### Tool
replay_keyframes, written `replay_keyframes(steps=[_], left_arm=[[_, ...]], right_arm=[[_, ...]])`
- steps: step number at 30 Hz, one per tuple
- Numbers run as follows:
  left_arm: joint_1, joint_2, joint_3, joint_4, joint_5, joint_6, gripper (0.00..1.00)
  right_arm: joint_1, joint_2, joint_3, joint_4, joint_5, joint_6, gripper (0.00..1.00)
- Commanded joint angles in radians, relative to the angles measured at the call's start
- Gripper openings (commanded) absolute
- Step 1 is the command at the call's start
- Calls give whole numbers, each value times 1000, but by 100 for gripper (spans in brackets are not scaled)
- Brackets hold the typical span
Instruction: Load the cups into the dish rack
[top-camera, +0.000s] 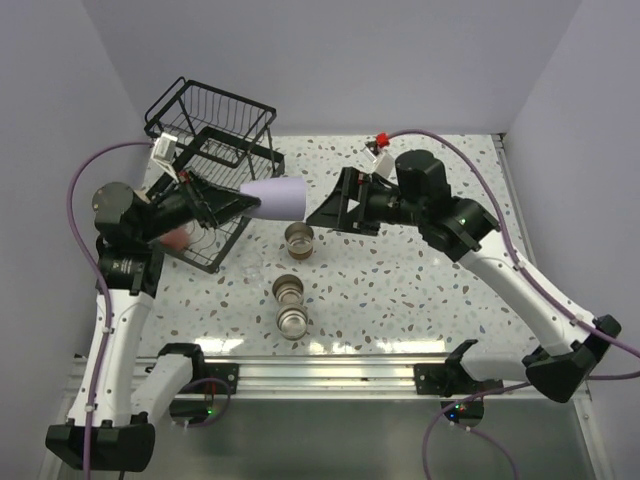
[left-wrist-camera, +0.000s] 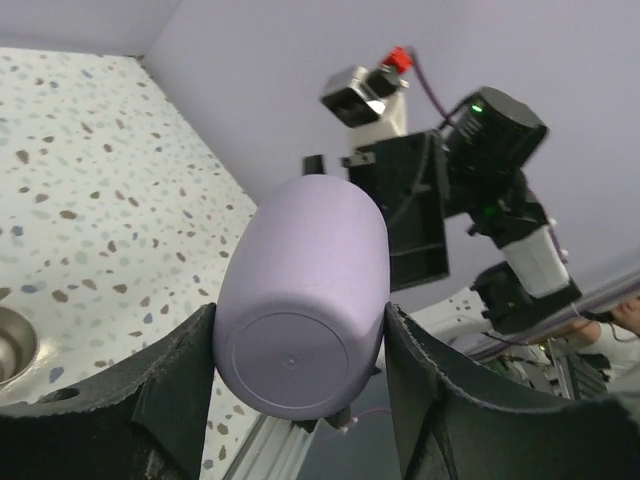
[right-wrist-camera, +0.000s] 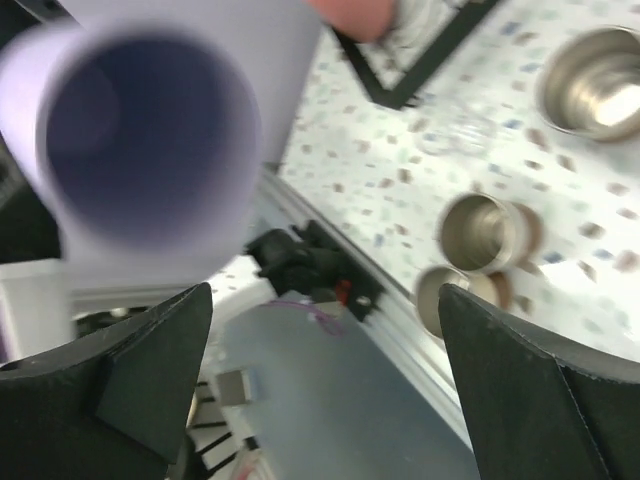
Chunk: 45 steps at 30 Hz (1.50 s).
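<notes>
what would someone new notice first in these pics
A lavender cup hangs sideways in midair at the centre, clamped near its base by the left gripper, its open mouth facing the right gripper, which stands open right by it. Nearer the arm bases three steel cups sit on the speckled table, and a black wire dish rack stands far left.
</notes>
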Motion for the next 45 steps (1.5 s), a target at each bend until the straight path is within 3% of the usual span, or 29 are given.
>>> replay_keyframes(steps=[1, 2, 5, 8, 13, 16, 27, 37, 45], left_arm=[[5, 67, 114, -314, -156, 248, 0], [5, 88, 192, -486, -216, 364, 0], [3, 169, 318, -758, -529, 522, 0], [3, 222, 364, -885, -781, 580, 0], [3, 252, 323, -933, -1025, 621, 0], [3, 265, 282, -937, -1102, 626, 0], [3, 329, 161, -879, -1251, 669, 0], [3, 377, 73, -759, -1248, 696, 0], [2, 432, 93, -721, -1210, 678, 0]], right_arm=[[-5, -82, 51, -316, 196, -172, 98], [-5, -103, 53, -349, 234, -200, 98], [-5, -146, 31, -432, 319, -235, 98], [-5, -172, 19, -475, 359, -255, 98], [-5, -214, 13, -529, 402, -268, 98], [-5, -227, 20, -547, 412, -272, 98], [-7, -267, 40, -627, 448, -281, 98], [-5, -295, 40, -694, 457, -283, 98], [-5, -315, 43, -736, 481, -277, 98]])
